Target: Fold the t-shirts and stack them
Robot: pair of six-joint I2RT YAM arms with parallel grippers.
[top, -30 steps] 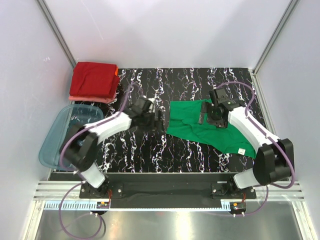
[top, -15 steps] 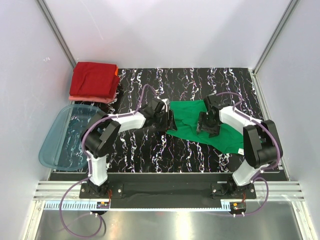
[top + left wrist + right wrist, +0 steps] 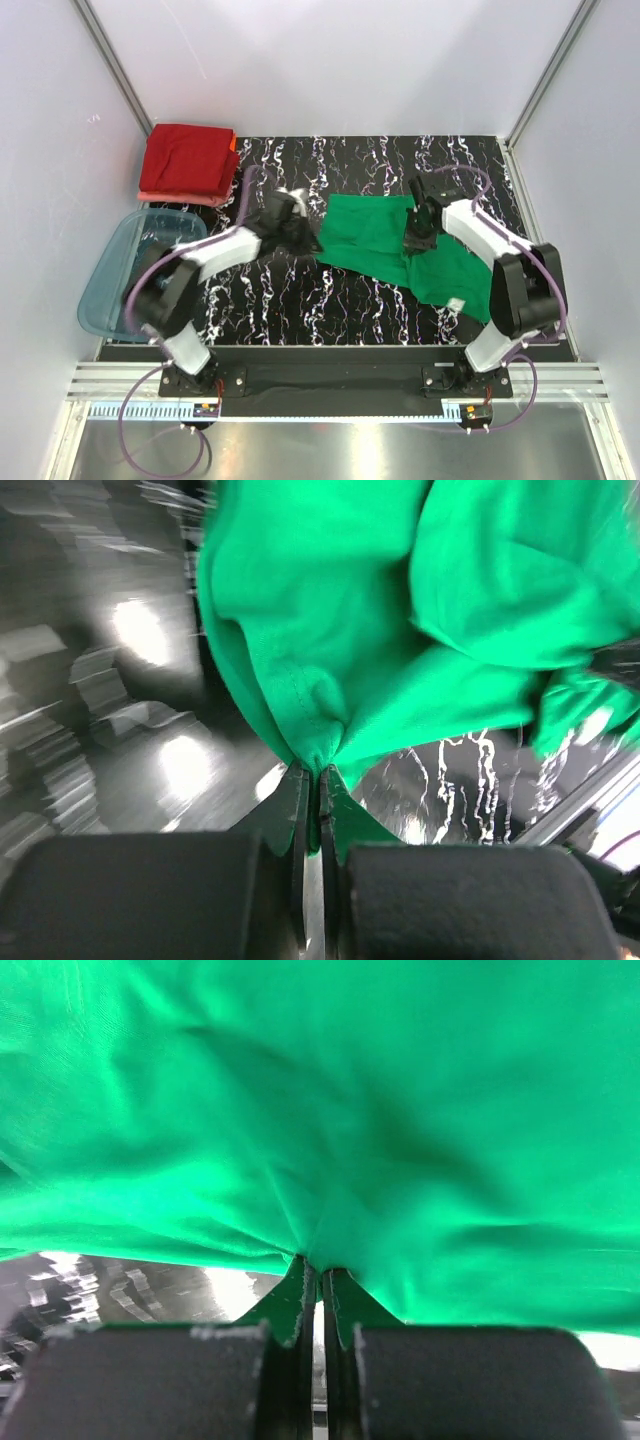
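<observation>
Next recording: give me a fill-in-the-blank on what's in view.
The left gripper and right gripper are both shut on the ____ t-shirt.
The folded stack has a dark ____ shirt on top.
The tub lies nearer the ____ gripper.
Missing words: green; red; left.

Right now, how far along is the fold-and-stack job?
Done: a stack of folded shirts, dark red over salmon-pink, sits at the far-left corner. In hand: the green t-shirt is spread out unfolded, with the left gripper and right gripper each pinching an edge. Left: folding it and adding it to the stack.
</observation>
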